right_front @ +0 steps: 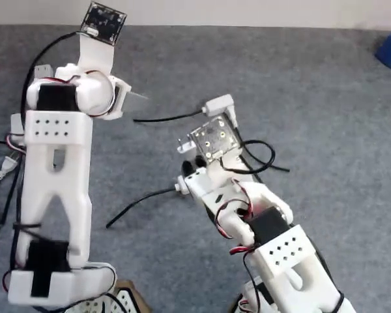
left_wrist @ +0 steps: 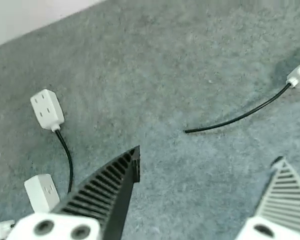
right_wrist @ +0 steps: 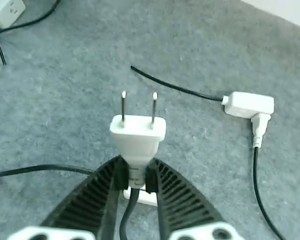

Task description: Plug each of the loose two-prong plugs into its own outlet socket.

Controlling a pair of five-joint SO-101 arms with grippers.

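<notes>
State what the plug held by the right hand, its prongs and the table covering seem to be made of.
The plug looks like white moulded plastic, smooth with a soft sheen. Its prongs are probably bare metal: thin, silvery, with bright tips. The table covering appears to be grey felt or short-pile carpet, matte with a fuzzy texture.

The two-prong plug sits between the fingers of the right end effector, prongs pointing ahead; beyond the prongs and off to one side, well apart, an outlet socket lies on the worktop; a cord end lies beneath this end effector; beside the left end effector lie a near socket and, beyond it, a far socket.
</notes>
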